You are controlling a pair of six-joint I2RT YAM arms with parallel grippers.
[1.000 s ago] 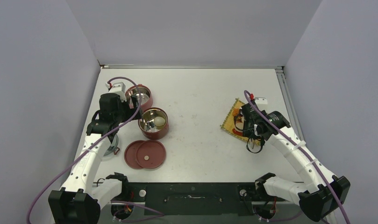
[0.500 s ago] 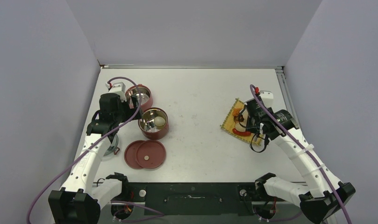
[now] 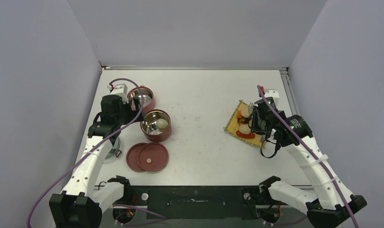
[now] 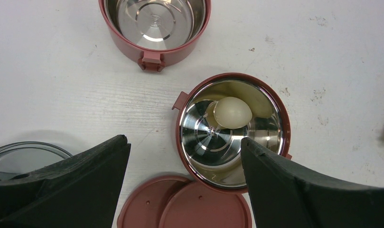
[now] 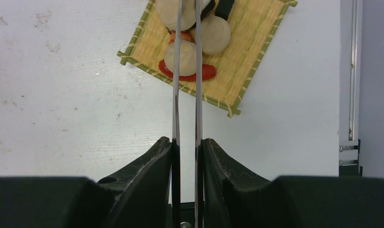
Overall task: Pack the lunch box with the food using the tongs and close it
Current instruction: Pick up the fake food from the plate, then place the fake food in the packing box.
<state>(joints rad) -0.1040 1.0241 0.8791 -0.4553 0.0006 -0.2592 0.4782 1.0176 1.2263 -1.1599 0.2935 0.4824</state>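
Observation:
The lunch box stands as two open dark-red bowls. The far bowl [image 3: 141, 97] [image 4: 154, 52] is bare steel inside, and the near bowl [image 3: 155, 133] [image 4: 182, 142] holds one cream ball [image 4: 232, 111]. Its two flat lids [image 3: 147, 157] [image 4: 190, 209] lie overlapping in front. My left gripper [image 3: 128, 114] [image 4: 185, 159] hovers open above the near bowl's left rim. My right gripper [image 3: 257, 116] [image 5: 186, 142] is shut on the silver tongs [image 5: 176, 95], whose arms run over the food: cream balls [image 5: 215, 34] [image 3: 244, 128] and a red piece [image 5: 206, 72]. The tong tips are cut off at the frame's top.
The food lies on a yellow woven mat [image 3: 231, 124] [image 5: 256, 47] at the right of the table. A clear round lid [image 3: 115, 153] [image 4: 23, 154] lies left of the red lids. A metal rail [image 5: 351, 71] runs along the table's right edge.
My right arm has risen with the tongs, uncovering the food on the mat, and its jaws have squeezed the tongs a little narrower. The left arm has not moved.

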